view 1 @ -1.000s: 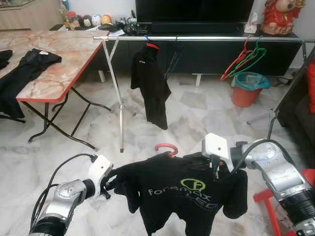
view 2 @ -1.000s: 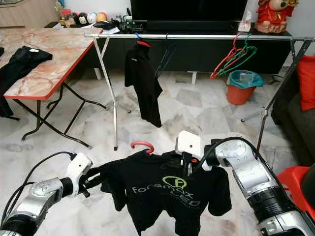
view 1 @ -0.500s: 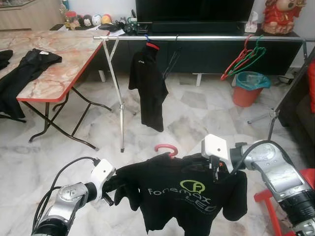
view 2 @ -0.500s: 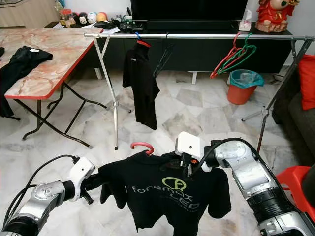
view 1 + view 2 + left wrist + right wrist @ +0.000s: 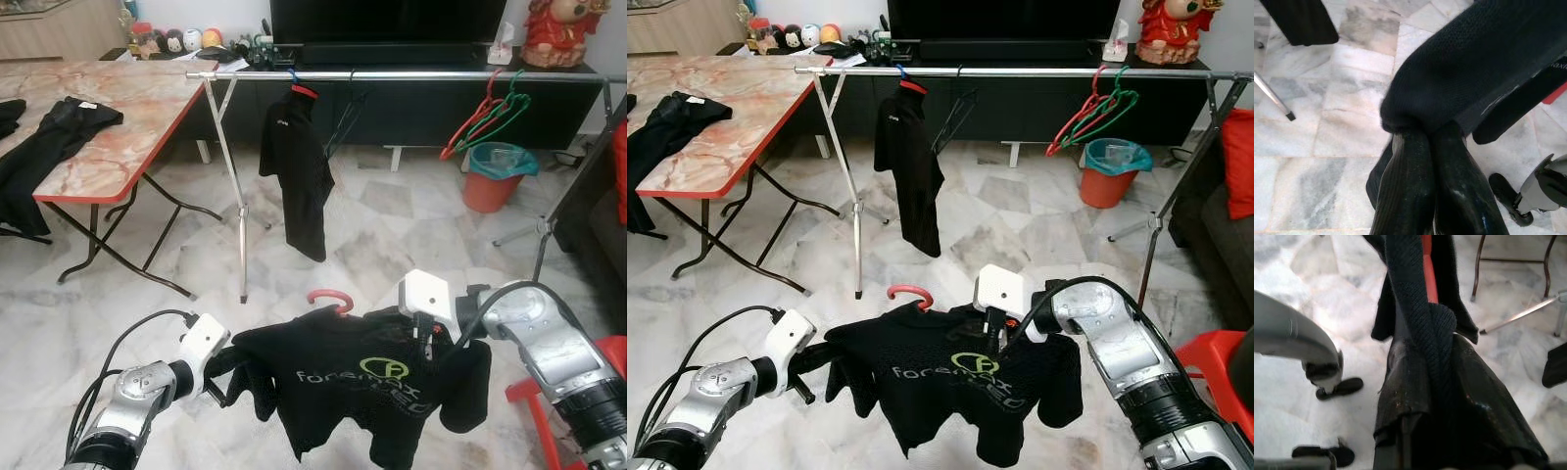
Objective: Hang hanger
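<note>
Hanger (shirt on it) held between left tool, right tool.

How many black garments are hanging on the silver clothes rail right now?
1: a black shirt on a red hanger hangs near the silver rail's left end. The black printed shirt is held between both grippers, not yet hung.

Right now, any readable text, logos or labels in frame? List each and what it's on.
"foremax": pale lettering under a green round logo, on the chest of the black T-shirt on the red-hooked hanger, held between the left pincer and right pincer.
A second, darker line of print below it: too blurred to read.
Small white mark on the black shirt hanging on the silver rail: too small to read.
White tag on the black garment on the marble-top table: unreadable.
</note>
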You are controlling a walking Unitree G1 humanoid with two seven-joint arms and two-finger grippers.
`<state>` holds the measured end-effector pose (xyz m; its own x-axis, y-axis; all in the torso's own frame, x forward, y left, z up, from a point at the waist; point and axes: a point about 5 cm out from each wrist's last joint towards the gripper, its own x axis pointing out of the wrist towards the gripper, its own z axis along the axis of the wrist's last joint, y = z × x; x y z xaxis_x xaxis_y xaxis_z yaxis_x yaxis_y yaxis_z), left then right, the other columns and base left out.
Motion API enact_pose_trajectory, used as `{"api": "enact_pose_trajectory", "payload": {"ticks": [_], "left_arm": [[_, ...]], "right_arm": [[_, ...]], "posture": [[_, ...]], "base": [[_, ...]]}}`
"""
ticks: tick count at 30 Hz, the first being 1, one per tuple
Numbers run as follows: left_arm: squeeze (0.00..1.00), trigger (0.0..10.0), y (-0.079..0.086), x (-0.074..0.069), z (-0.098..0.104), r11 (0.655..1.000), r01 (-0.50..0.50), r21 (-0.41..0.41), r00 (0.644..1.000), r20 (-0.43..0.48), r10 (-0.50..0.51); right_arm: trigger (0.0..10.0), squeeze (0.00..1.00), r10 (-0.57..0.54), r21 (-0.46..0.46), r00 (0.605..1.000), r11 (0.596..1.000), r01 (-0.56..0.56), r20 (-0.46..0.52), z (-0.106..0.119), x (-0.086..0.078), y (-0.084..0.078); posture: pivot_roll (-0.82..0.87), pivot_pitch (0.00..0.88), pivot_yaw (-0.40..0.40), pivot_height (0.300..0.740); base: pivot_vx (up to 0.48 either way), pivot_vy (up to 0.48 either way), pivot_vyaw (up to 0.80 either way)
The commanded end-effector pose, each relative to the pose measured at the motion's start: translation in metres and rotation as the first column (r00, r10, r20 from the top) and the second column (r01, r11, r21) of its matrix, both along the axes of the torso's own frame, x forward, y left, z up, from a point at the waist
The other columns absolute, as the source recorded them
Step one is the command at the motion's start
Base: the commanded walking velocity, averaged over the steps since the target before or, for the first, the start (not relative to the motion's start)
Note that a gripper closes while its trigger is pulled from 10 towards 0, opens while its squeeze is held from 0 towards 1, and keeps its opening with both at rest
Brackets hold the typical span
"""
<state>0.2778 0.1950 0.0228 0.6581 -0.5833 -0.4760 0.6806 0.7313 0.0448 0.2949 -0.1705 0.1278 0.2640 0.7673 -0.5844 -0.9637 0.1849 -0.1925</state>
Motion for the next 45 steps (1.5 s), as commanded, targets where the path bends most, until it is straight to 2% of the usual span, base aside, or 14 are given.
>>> {"api": "enact_pose_trajectory", "payload": {"ticks": [1,7,17,21,25,27,30,31,34,35,37,41,42,45], "left_arm": [[0.0,0.0,0.008,0.004,0.003,0.999,-0.045,0.019,0.999,0.029,0.045],[0.0,0.0,0.011,0.007,0.002,0.991,-0.129,0.046,0.991,0.052,0.126],[0.0,0.0,0.032,0.013,-0.004,0.909,-0.383,0.162,0.923,0.098,0.371],[0.0,0.0,0.032,0.016,0.0,0.898,-0.411,0.157,0.91,0.127,0.394],[0.0,0.0,0.023,0.014,-0.005,0.926,-0.345,0.152,0.939,0.062,0.339],[0.0,0.0,0.02,0.011,-0.009,0.934,-0.313,0.174,0.95,0.047,0.309],[0.0,0.0,0.018,0.007,-0.019,0.918,-0.324,0.227,0.941,-0.019,0.337],[0.0,0.0,0.018,0.007,-0.019,0.918,-0.324,0.227,0.941,-0.019,0.337],[0.0,0.0,0.012,0.002,-0.026,0.929,-0.274,0.248,0.948,-0.09,0.304],[0.0,0.0,0.006,-0.003,-0.031,0.944,-0.223,0.243,0.955,-0.139,0.262],[0.0,0.0,0.003,-0.004,-0.033,0.948,-0.216,0.232,0.952,-0.168,0.258],[0.0,0.0,-0.003,-0.008,-0.038,0.956,-0.202,0.215,0.94,-0.232,0.25],[0.0,0.0,-0.008,-0.008,-0.038,0.966,-0.198,0.169,0.935,-0.265,0.238],[0.0,0.0,-0.015,-0.005,-0.034,0.976,-0.192,0.107,0.931,-0.294,0.215]], "right_arm": [[10.0,0.0,-0.038,-0.071,0.999,0.997,0.04,0.032,-0.001,0.006,-0.007],[10.0,0.0,-0.204,-0.123,0.972,0.968,0.218,0.12,-0.005,0.022,-0.018],[10.0,0.0,-0.484,-0.018,0.831,0.861,0.508,0.275,0.005,0.049,-0.026],[10.0,0.0,-0.504,-0.096,0.803,0.825,0.556,0.318,-0.003,0.05,-0.033],[10.0,0.0,-0.575,-0.075,0.734,0.767,0.637,0.362,-0.005,0.055,-0.039],[10.0,0.0,-0.627,-0.004,0.683,0.736,0.677,0.374,0.001,0.06,-0.039],[10.0,0.0,-0.73,0.128,0.541,0.637,0.76,0.416,0.015,0.069,-0.042],[10.0,0.0,-0.73,0.128,0.541,0.637,0.76,0.416,0.015,0.069,-0.042],[10.0,0.0,-0.801,0.249,0.46,0.569,0.784,0.384,0.022,0.072,-0.04],[10.0,0.0,-0.85,0.342,0.407,0.512,0.788,0.334,0.027,0.073,-0.037],[10.0,0.0,-0.856,0.39,0.413,0.511,0.766,0.31,0.029,0.073,-0.03],[10.0,0.0,-0.881,0.568,0.454,0.443,0.693,0.134,0.037,0.07,-0.005],[10.0,0.0,-0.852,0.625,0.516,0.449,0.639,0.085,0.04,0.066,0.008],[10.0,0.0,-0.82,0.678,0.568,0.454,0.578,0.065,0.042,0.06,0.018]], "posture": [[-0.01,0.0,0.061,0.74],[-0.01,0.0,0.06,0.74],[-0.01,0.0,0.056,0.74],[-0.01,0.0,0.056,0.74],[-0.01,0.0,0.049,0.74],[-0.01,0.0,0.049,0.74],[-0.01,0.0,0.048,0.74],[-0.01,0.0,0.048,0.74],[-0.01,0.0,0.048,0.74],[-0.01,0.0,0.042,0.74],[-0.01,0.0,0.042,0.74],[-0.01,0.0,0.042,0.74],[-0.01,0.0,0.042,0.74],[-0.02,0.0,0.037,0.74]], "base": [[0.0,0.0,0.0],[0.0,0.0,0.0],[0.0,0.0,0.0],[0.0,0.0,0.0],[0.0,0.0,0.0],[0.0,0.0,0.0],[0.0,0.0,0.0],[0.0,0.0,0.0],[0.0,0.0,0.0],[0.0,0.0,0.0],[0.0,0.0,0.0],[0.0,0.0,0.0],[0.0,0.0,0.0],[0.0,0.0,0.0]]}}
